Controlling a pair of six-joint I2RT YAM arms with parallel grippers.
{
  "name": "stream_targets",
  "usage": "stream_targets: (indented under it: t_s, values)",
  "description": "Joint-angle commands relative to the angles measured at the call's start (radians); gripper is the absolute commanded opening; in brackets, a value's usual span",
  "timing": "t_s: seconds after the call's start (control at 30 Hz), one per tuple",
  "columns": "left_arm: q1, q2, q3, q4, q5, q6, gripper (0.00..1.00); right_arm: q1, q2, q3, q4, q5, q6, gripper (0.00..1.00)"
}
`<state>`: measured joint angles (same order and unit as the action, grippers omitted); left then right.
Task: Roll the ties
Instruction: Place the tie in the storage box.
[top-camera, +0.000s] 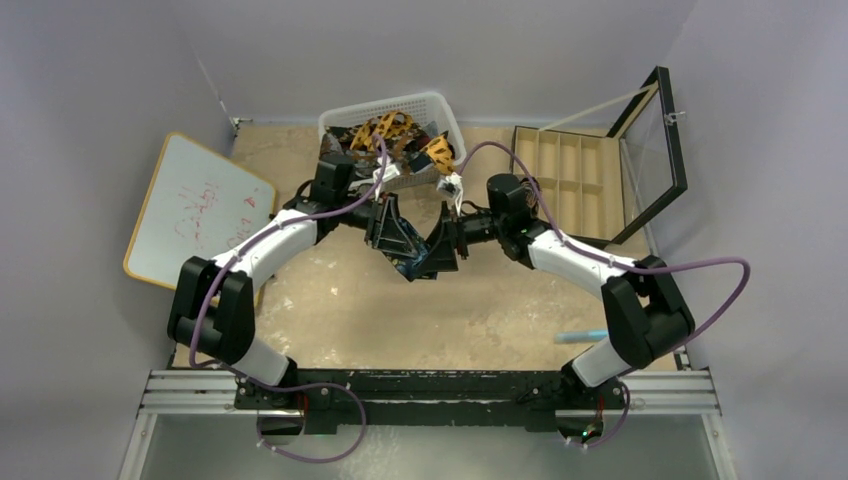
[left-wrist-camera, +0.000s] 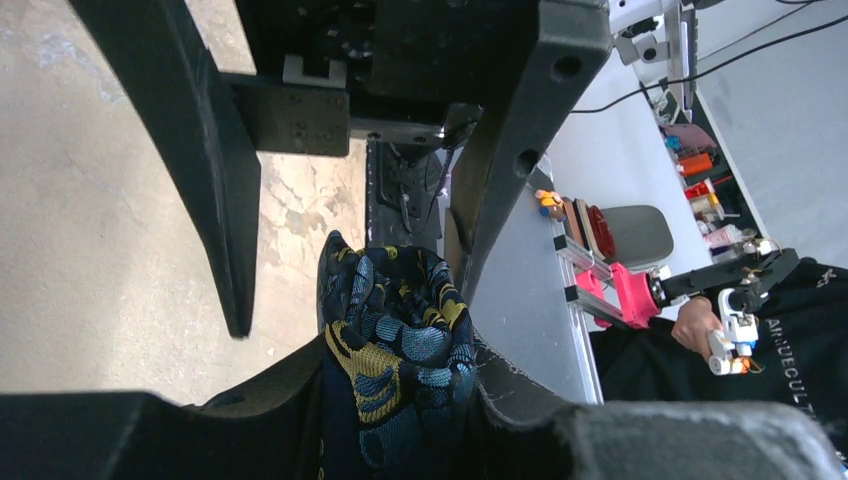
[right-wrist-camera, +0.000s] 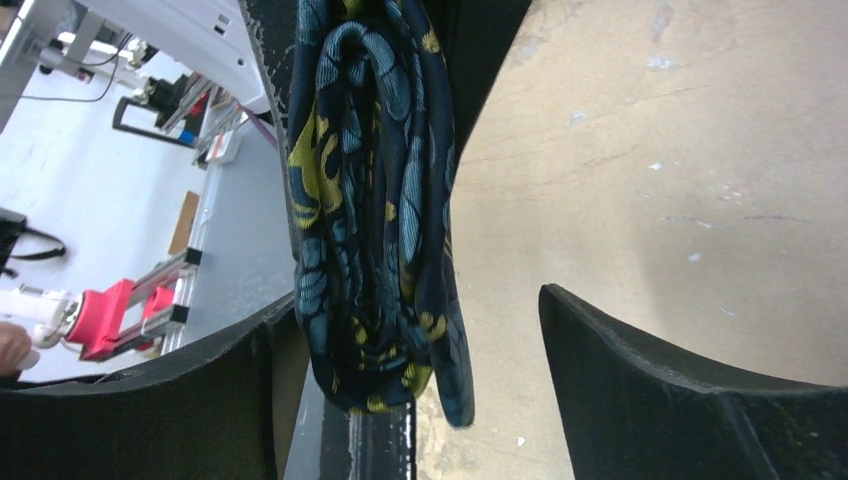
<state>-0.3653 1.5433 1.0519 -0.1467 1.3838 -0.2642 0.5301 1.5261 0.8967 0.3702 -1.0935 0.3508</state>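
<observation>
A navy tie with blue-gold print (top-camera: 415, 263) is rolled into a tight bundle and held above the middle of the table. My left gripper (top-camera: 400, 245) is shut on it; in the left wrist view the tie roll (left-wrist-camera: 400, 340) is pinched between its black pads (left-wrist-camera: 520, 385). My right gripper (right-wrist-camera: 420, 340) faces it from the right and is open. Its jaws stand on either side of the hanging roll (right-wrist-camera: 370, 200). The roll is close to one pad, with a wide gap to the other pad (right-wrist-camera: 620, 370). More ties (top-camera: 395, 130), orange-yellow and dark, lie heaped in the basket.
A white mesh basket (top-camera: 447, 108) stands at the back centre. To the right is a compartmented box (top-camera: 570, 170) with its glass lid raised. A whiteboard (top-camera: 195, 205) lies at the left. A light blue stick (top-camera: 580, 336) rests near the right arm's base.
</observation>
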Motion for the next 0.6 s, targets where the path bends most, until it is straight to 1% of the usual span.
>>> stream_targets:
  t_s: [0.0,0.1,0.2,0.27,0.33,0.47,0.57]
  values:
    - [-0.016,-0.038,0.039,0.0,0.032,0.046,0.0,0.032,0.016,0.054,0.017,-0.073,0.008,0.8]
    - [-0.021,-0.036,0.045,-0.027,0.02,0.068,0.0,0.033,0.022,0.04,0.083,-0.095,0.075,0.7]
    - [-0.024,-0.037,0.05,-0.045,0.012,0.086,0.0,0.034,0.034,0.039,0.103,-0.108,0.102,0.61]
    - [-0.024,-0.042,0.052,-0.051,0.006,0.096,0.0,0.035,0.045,0.046,0.081,-0.116,0.094,0.54]
    - [-0.024,-0.044,0.055,-0.054,-0.006,0.104,0.0,0.035,0.05,0.047,0.063,-0.123,0.081,0.45]
    - [-0.024,-0.051,0.066,-0.056,-0.022,0.117,0.0,0.036,0.054,0.049,0.036,-0.152,0.056,0.31]
    - [-0.024,-0.06,0.07,-0.051,-0.026,0.12,0.04,0.038,0.053,0.056,-0.004,-0.152,0.024,0.19]
